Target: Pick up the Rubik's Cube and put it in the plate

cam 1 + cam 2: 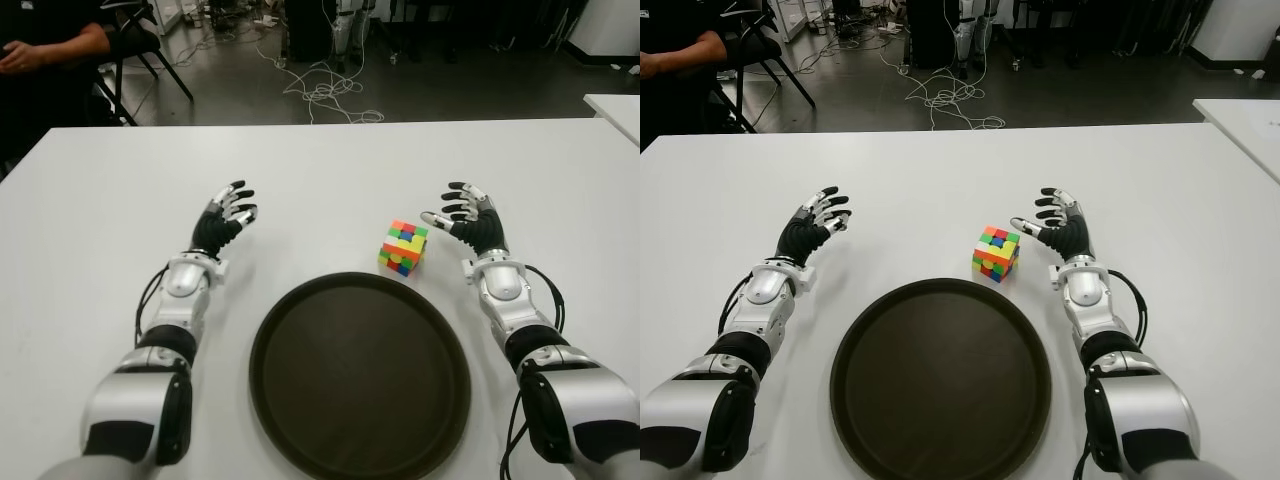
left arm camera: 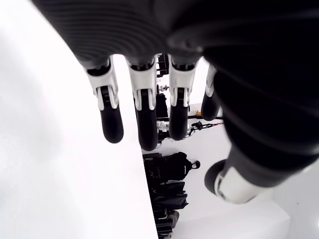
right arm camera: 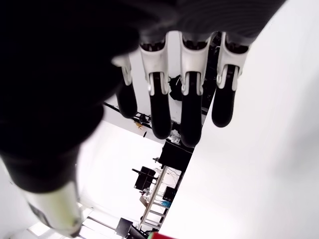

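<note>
The Rubik's Cube (image 1: 403,247), with mixed bright colours, stands on the white table (image 1: 320,160) just beyond the right far rim of the round dark plate (image 1: 360,375). My right hand (image 1: 463,219) is open just to the right of the cube, a small gap away, its fingers (image 3: 192,114) spread and holding nothing. My left hand (image 1: 228,215) is open too, farther to the left of the plate, with its fingers (image 2: 142,119) spread over bare table. The plate holds nothing.
A person in dark clothes sits on a chair (image 1: 135,40) beyond the table's far left corner. Cables (image 1: 320,90) lie on the floor behind the table. Another white table's corner (image 1: 615,110) shows at the far right.
</note>
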Available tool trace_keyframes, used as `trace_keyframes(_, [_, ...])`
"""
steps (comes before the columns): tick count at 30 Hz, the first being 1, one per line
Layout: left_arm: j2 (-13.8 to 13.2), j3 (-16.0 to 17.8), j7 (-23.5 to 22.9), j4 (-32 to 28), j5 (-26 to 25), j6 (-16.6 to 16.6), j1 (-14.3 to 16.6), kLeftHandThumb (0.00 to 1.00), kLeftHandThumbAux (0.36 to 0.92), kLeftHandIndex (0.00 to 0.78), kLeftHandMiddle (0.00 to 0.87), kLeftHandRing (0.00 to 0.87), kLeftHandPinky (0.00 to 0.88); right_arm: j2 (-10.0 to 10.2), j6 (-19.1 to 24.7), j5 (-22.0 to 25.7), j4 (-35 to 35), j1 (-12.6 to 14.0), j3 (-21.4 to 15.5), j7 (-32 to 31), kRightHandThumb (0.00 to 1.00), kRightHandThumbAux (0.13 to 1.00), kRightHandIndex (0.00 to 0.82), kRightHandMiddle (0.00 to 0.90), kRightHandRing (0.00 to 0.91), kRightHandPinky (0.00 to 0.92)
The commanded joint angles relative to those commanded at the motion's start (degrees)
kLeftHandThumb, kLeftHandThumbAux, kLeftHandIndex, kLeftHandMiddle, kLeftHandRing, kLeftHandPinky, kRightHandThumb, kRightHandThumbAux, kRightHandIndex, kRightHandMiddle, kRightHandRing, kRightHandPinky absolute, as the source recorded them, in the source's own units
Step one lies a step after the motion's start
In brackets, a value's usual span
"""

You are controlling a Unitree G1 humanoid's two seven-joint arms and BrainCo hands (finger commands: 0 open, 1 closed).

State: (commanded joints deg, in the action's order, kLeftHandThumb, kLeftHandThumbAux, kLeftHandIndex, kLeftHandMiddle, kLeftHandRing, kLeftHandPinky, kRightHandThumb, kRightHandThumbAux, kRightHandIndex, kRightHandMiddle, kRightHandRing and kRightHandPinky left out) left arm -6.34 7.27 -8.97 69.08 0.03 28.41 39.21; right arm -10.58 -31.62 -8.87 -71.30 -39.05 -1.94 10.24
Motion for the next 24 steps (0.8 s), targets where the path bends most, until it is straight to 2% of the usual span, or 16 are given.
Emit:
trace_keyframes(8, [0.2, 0.1, -0.5, 0.0, -0.2, 0.1, 0.1, 0.208, 0.722, 0.12, 0.193, 0.212, 0.241, 0.0, -0.2, 0.0, 0.0, 0.0, 0.0, 0.5, 0.038, 0.793, 0.272, 0.336, 0.351, 0.347])
trace_keyframes(18, [0.1, 0.2, -1.0, 0.1, -0.4, -0.1, 0.2, 0.224, 0.719, 0.122, 0.193, 0.213, 0.245, -0.1, -0.2, -0.4, -0.1, -0.1, 0.4, 0.9, 0.023, 0.77, 0.274, 0.335, 0.35, 0.345])
trace_keyframes(24, [0.1, 0.3, -1.0, 0.2, -0.4, -0.2, 0.2, 0.23, 0.715, 0.126, 0.193, 0.215, 0.25, -0.1, 0.1, -0.2, -0.2, -0.2, 0.4, 0.7, 0.047, 0.766, 0.272, 0.337, 0.352, 0.346])
